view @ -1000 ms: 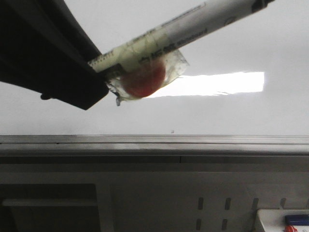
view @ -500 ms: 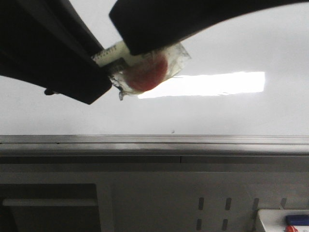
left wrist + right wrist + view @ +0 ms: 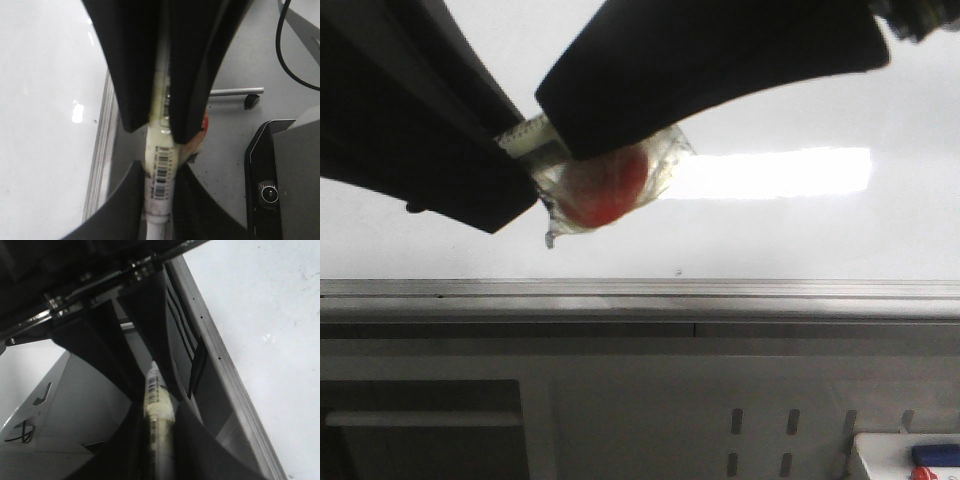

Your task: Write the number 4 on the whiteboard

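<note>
- The thin white marker pen with a barcode label (image 3: 159, 170) is held up in the air between both arms. I think this is a hand-over, so that 1 arm gets a good hold for writing.
- The left gripper (image 3: 159, 200) is closed tight on the pen's end.
- The right gripper (image 3: 159, 415) is also squeezed shut around the pen body, further along it.
- A red round lump wrapped in clear tape (image 3: 605, 185) sticks to the pen, just beside the left gripper. It may be padding for a better hold.
- The big shiny white whiteboard (image 3: 770, 240) stands upright behind the pen, with its grey metal edge rail (image 3: 640, 290) along the bottom edge.
- No number 4 shows on the board yet.
- The pen's tip is hidden, so I cannot tell if it has a cap.
</note>
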Tool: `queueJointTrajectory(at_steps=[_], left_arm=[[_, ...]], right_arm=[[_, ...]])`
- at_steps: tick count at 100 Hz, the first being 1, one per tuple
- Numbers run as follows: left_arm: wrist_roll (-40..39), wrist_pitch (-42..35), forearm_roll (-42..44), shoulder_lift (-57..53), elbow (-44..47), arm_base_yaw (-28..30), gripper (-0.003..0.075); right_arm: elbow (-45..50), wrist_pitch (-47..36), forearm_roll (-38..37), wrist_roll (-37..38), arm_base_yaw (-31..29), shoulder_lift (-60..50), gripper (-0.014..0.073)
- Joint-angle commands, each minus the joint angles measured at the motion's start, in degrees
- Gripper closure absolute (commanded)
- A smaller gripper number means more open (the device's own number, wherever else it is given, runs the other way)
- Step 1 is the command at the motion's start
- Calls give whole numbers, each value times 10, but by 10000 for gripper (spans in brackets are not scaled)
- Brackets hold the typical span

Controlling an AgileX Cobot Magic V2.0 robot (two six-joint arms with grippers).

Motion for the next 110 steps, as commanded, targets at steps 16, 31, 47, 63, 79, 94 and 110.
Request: queueJointTrajectory(at_steps=[16,31,47,63,79,94,110], left_arm=[[-102,-69,-27,-19,-20,-3,430],[-107,-72,-27,-48,-20,-3,286],[-131,-78,-24,-107,-4,12,314],[-194,-126,-22,-203,78,76,377],[-257,-160,-28,-320,171,151,510],[-258,-161,-63,-394,217,192,715],[-258,-166,-81,-415,225,198,741]], right_arm=[[-18,-48,2,-4,-1,-25,657],[-18,-41,-7,-4,-21,-34,657],[-16,-27,-7,-4,-60,-45,657],[2,-9,-15,-4,-107,-69,656],[26,-53,-15,-4,-154,-92,657],[26,-126,-14,-4,-168,-83,657],[3,-160,-12,-4,-168,-47,657]])
